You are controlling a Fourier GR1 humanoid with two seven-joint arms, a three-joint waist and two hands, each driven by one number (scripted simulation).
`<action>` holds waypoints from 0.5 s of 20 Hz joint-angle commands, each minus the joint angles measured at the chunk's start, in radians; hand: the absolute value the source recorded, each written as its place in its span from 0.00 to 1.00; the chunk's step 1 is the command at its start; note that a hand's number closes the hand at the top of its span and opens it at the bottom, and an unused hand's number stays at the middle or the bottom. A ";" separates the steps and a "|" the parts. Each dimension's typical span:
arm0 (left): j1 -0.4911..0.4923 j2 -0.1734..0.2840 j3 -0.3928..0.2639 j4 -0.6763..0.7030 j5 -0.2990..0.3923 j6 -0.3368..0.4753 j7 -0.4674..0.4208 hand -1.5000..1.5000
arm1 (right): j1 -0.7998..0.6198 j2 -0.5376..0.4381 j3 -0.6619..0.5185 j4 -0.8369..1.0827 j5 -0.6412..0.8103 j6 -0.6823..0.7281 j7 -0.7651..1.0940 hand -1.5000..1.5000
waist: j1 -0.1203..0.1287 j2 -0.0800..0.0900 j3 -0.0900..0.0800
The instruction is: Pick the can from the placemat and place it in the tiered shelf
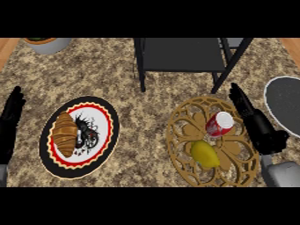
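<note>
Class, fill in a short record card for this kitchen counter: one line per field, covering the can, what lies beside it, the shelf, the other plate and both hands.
can: red and white, on the placemat
beside can: yellow fruit, same placemat
tiered shelf: dark, behind the placemat
plate: holds a croissant
right hand: open, just right of the can
left hand: open, resting at left edge

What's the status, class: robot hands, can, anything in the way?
Right robot hand open beside can, not gripping. Left robot hand open, resting at left edge. Can upright on placemat, lemon just in front. Tiered shelf beyond, path unobstructed.
</note>
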 commanded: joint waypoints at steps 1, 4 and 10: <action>0.029 -0.035 -0.005 0.032 0.017 -0.033 -0.014 0.50 | 0.055 -0.036 -0.083 -0.114 0.010 -0.104 0.066 1.00 | 0.017 0.011 0.003; 0.070 -0.085 -0.002 0.061 0.118 -0.046 0.108 0.50 | 0.089 -0.114 -0.254 -0.120 0.052 -0.288 0.055 1.00 | -0.054 -0.001 -0.002; 0.098 -0.149 -0.013 0.099 0.226 -0.107 0.189 0.50 | 0.306 -0.093 -0.385 -0.059 0.088 -0.538 0.280 1.00 | -0.070 0.006 -0.002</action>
